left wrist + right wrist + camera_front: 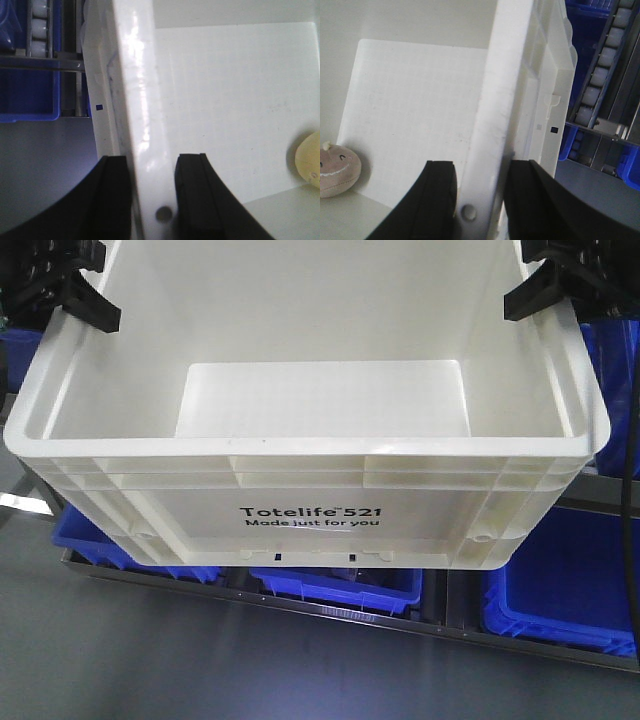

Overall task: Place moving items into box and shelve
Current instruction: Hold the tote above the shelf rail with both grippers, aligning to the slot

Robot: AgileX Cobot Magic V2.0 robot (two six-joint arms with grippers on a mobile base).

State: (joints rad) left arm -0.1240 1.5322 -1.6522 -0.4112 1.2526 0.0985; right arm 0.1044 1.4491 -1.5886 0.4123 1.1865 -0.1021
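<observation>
Evidently at the shelving step: left gripper (152,192) and right gripper (480,192) each clamp a side wall of the box (300,490), toys inside, above blue bins (560,590); next, a level, synchronised carry onto the rack.

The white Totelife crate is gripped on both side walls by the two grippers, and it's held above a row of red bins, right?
Not quite. The bins under the white Totelife crate are blue, not red, as the front-facing view shows. The rest holds: the left gripper and the right gripper each straddle a side wall of the crate.
</observation>
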